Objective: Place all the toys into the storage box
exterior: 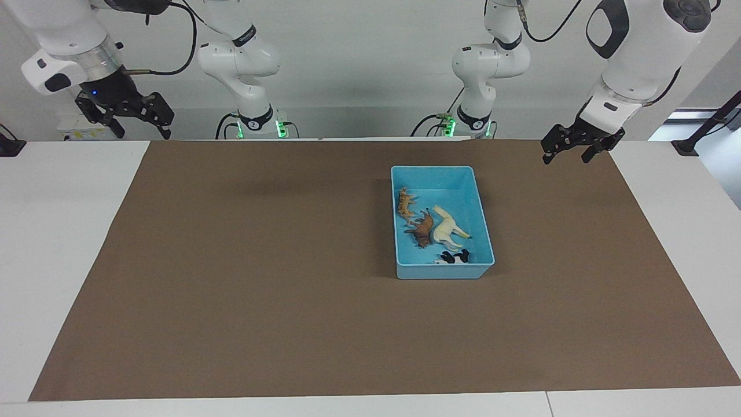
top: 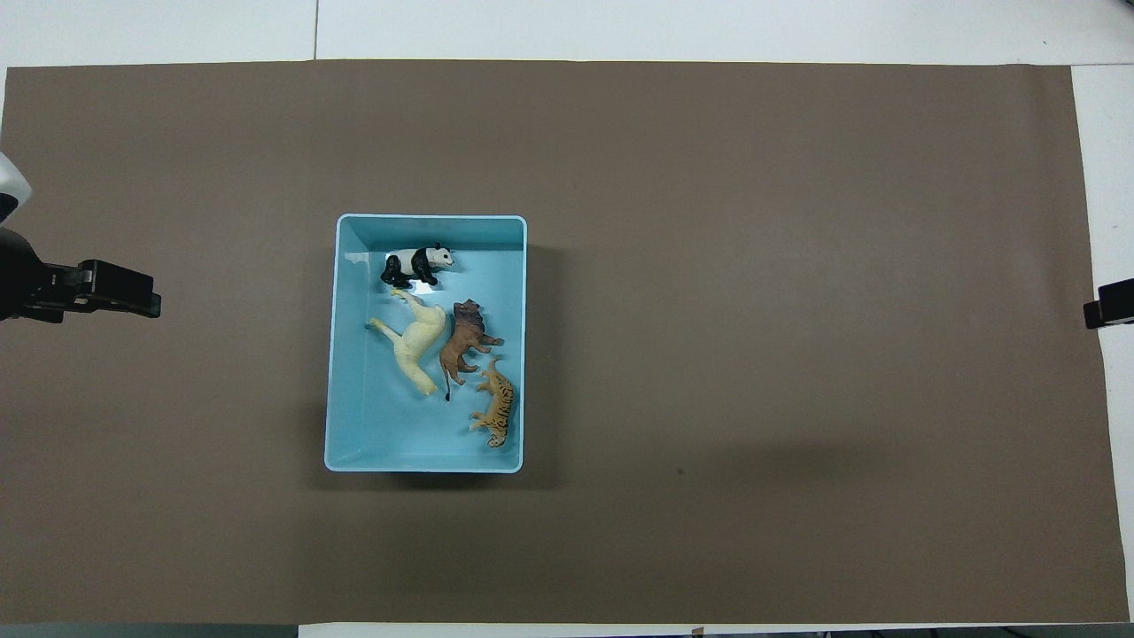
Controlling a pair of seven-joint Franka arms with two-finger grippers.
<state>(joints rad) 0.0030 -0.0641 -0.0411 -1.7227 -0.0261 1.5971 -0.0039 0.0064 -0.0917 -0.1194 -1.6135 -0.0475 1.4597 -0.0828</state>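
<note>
1. A white table (exterior: 63, 243) carries a large brown mat (exterior: 260, 278) that covers most of its top.
2. Bare white strips of table frame the mat on every side.
3. A plain pale wall (exterior: 359, 69) rises at the mat's robot-side edge.
4. Soft shadows lie on the mat.

The storage box (top: 425, 461) is looking like smooth, shiny blue plastic. The toys (top: 456, 341) inside are looking like hard plastic, a little shiny. The brown mat (top: 753, 310) is looking flat, dull, like paper. The white table (exterior: 58, 202) is looking smooth.
</note>
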